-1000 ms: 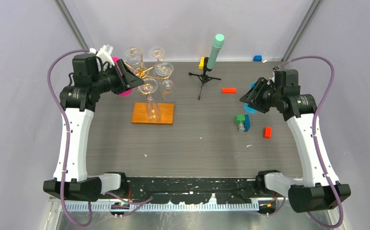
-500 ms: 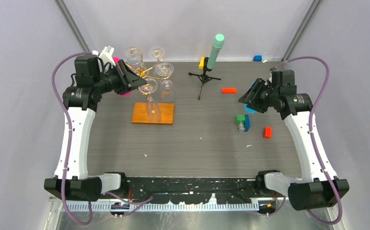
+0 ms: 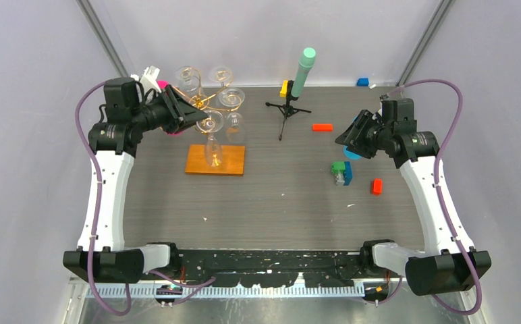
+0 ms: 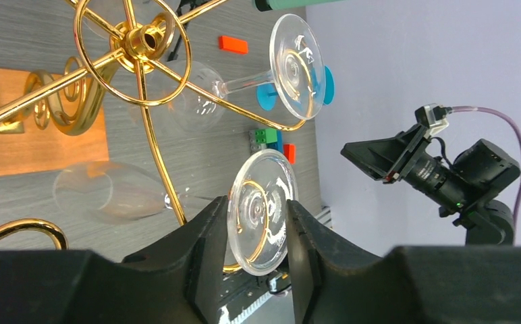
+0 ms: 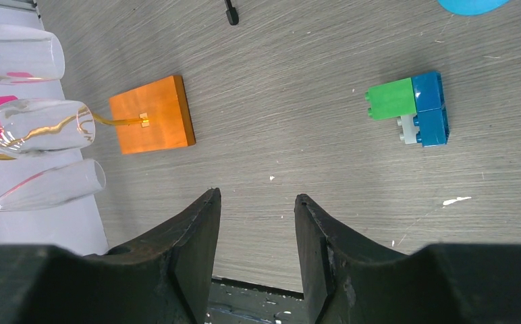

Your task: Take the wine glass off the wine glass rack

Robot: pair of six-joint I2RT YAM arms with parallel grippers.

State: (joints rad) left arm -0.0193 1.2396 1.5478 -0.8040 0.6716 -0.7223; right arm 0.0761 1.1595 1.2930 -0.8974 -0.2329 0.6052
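Your left claw (image 4: pixel 254 206) sits around the foot of the wine glass (image 4: pixel 129 192), which hangs on the wine glass rack (image 4: pixel 143 42). I cannot tell if it grips. Pull crooked and the glass could snag and tip the rack. Your right claw (image 5: pixel 254 202) is open.

Tripod (image 3: pixel 285 113), mint cyl. (image 3: pixel 304 71), grn-blue blocks (image 3: pixel 341 172)

You're looking at a wine glass rack (image 4: pixel 140 42) of thin polished gold metal on a smooth orange-brown wooden base (image 3: pixel 215 160). Your wine glass (image 4: pixel 261 210) is clear, glossy glass; the table (image 3: pixel 278 202) is matt grey wood-grain.
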